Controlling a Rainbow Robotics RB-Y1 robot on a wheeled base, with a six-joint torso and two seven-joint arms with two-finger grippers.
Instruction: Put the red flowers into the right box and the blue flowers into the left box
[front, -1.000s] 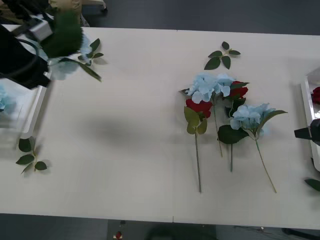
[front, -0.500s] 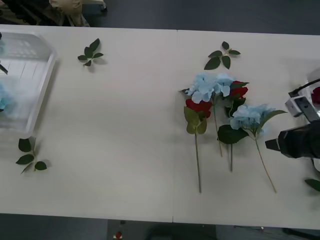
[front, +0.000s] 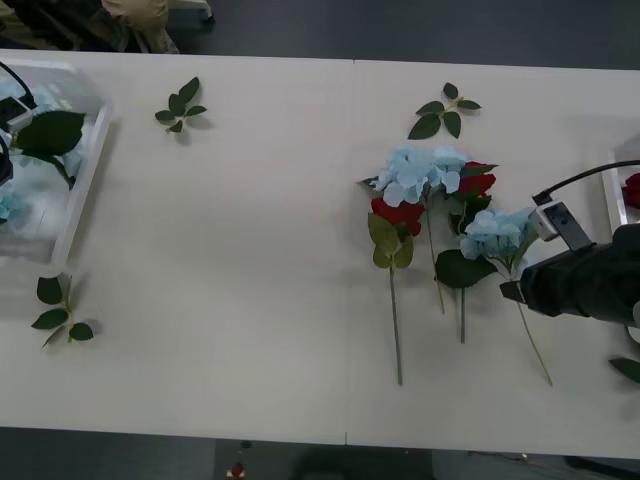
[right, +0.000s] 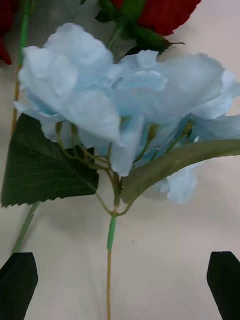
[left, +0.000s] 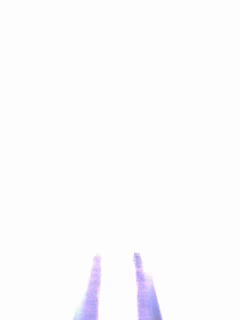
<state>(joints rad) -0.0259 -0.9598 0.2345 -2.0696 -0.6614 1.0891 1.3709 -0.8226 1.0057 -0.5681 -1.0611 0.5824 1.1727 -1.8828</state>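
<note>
Right up close in the right wrist view, the right gripper (right: 120, 285) has its black fingers (right: 17, 285) spread wide at the two corners, holding nothing, with a thin green stem running up between them to a pale blue flower head. In the front view that same right gripper (front: 512, 291) sits at the right of the frame, its tip just beside the stem of the nearest of the blue flowers (front: 497, 234), low over the bench (front: 250, 250).

Left of it lies the rest of the bunch: the red flowers (front: 400, 213) and another blue cluster near the centre right, heads touching and overlapping, long stems pointing down the frame toward the near edge. One more red head peeks in at the far right edge, lying inside the right box (front: 612, 195).

A loose leaf sprig (front: 60, 312) rests at lower left, just below the left box (front: 82, 190), which holds blue petals and a big green leaf at the left edge. The left gripper's dark body shows at that edge over the tray. In the left wrist view the left gripper (left: 116, 285) shows two fingers (left: 90, 290) apart with a plain gap between them, nothing gripped.

Farther back, two more leaf sprigs (front: 180, 105) lie along the upper part of the bench.
</note>
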